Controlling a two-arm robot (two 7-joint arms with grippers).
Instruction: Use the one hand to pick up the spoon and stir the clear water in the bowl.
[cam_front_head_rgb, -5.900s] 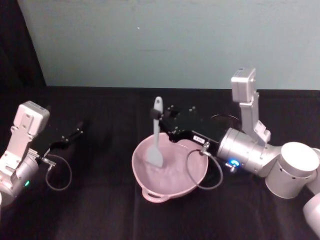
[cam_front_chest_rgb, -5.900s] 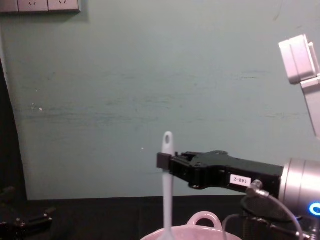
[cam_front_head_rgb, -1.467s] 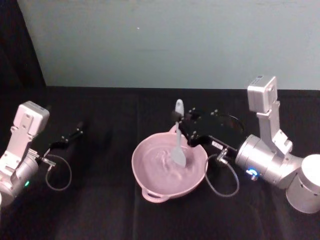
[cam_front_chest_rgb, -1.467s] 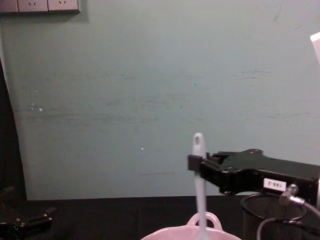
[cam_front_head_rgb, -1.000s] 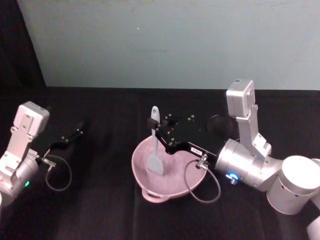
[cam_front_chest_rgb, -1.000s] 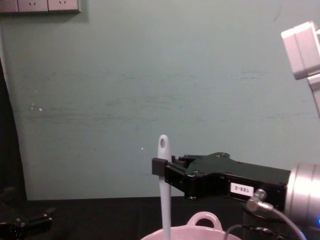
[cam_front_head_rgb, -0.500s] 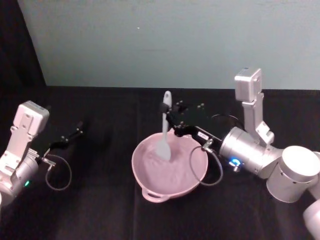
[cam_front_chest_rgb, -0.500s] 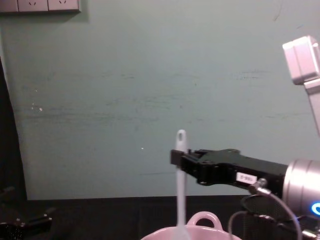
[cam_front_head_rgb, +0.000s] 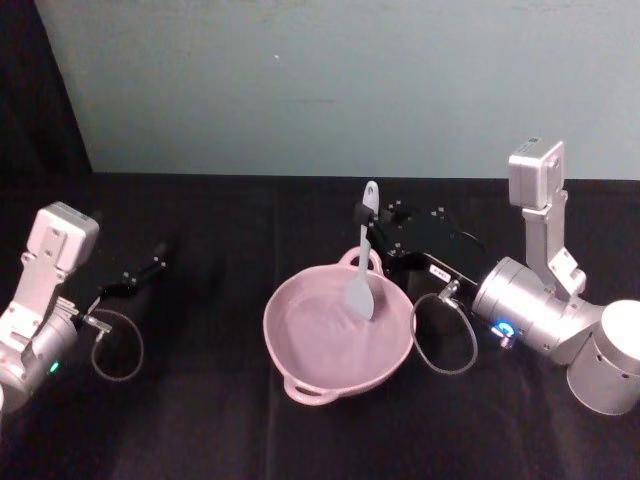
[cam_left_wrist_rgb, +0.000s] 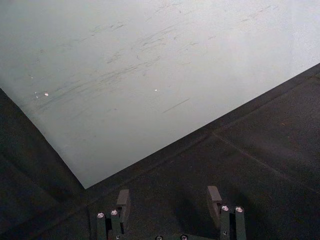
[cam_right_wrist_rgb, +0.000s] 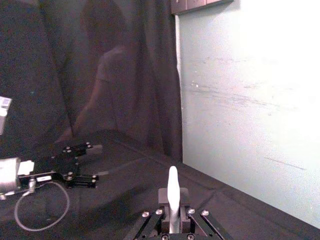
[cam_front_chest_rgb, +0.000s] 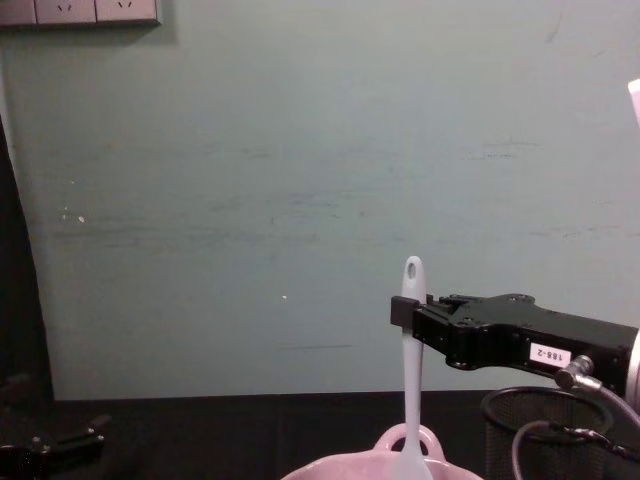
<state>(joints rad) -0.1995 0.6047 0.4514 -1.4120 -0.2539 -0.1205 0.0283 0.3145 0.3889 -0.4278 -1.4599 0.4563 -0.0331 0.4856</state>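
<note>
The pale pink bowl (cam_front_head_rgb: 285, 355) sits at the table's centre, its loop handle (cam_front_chest_rgb: 405, 438) showing in the chest view. The white spoon (cam_front_head_rgb: 362, 278) stands nearly upright, its flat head down inside the bowl's far right part. My right gripper (cam_front_head_rgb: 361, 216) reaches in from the right and is shut on the spoon's upper handle (cam_front_chest_rgb: 411, 340), just below the oval hole. The right wrist view shows the handle tip (cam_right_wrist_rgb: 172, 186) sticking up between the closed jaws of the right gripper (cam_right_wrist_rgb: 172, 201). My left gripper (cam_front_head_rgb: 148, 269) hangs open above the cloth at the far left.
A black wire-mesh cup (cam_front_chest_rgb: 560, 428) stands behind and to the right of the bowl, under my right arm. A grey cable (cam_front_head_rgb: 440, 345) loops from the right wrist beside the bowl. The table is covered in black cloth (cam_left_wrist_rgb: 260, 150), with a pale wall (cam_front_head_rgb: 320, 80) behind.
My right gripper has swung the spoon from the bowl's left side, across its far middle, to its right side. The left arm has not moved.
</note>
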